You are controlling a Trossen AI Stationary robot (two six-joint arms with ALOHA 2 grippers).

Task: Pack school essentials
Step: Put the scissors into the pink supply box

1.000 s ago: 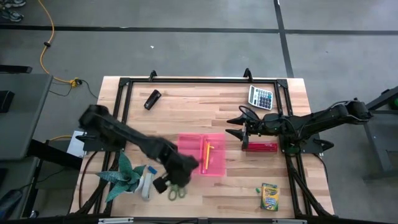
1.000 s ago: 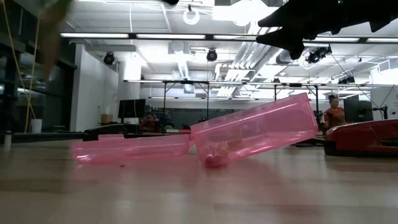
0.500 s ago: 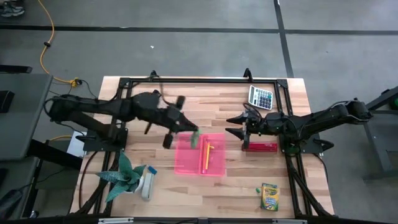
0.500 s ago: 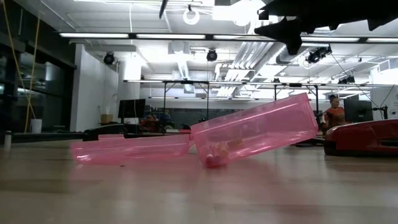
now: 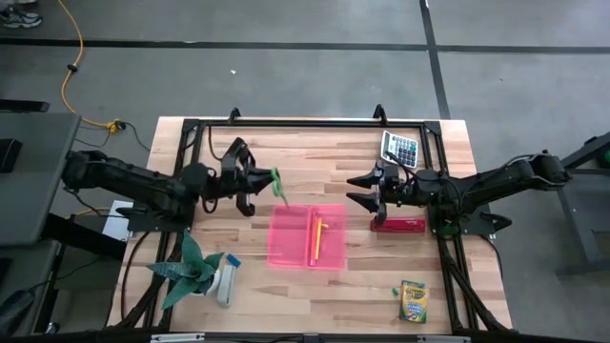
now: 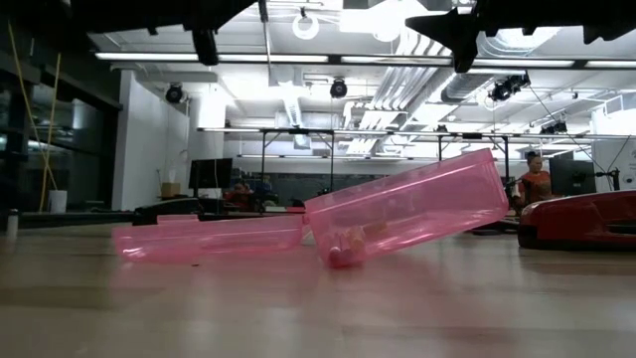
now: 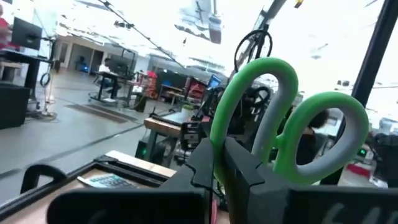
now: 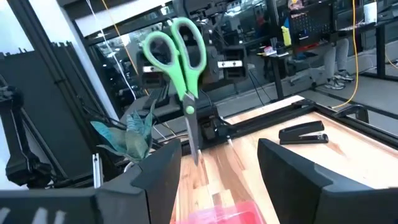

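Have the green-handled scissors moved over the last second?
Yes. The green-handled scissors left the table's front edge beside the paper plant; the left gripper now holds them raised behind the pink case's back-left corner.

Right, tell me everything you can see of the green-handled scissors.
The scissors have two bright green plastic loop handles and grey metal blades, closed together. The left gripper, shut, clamps them between its fingers, holding them in the air above the wooden table, beside the far left corner of the pink case. In the right wrist view they hang upright, handles up and blade tips pointing down. Nothing but the gripper touches them.
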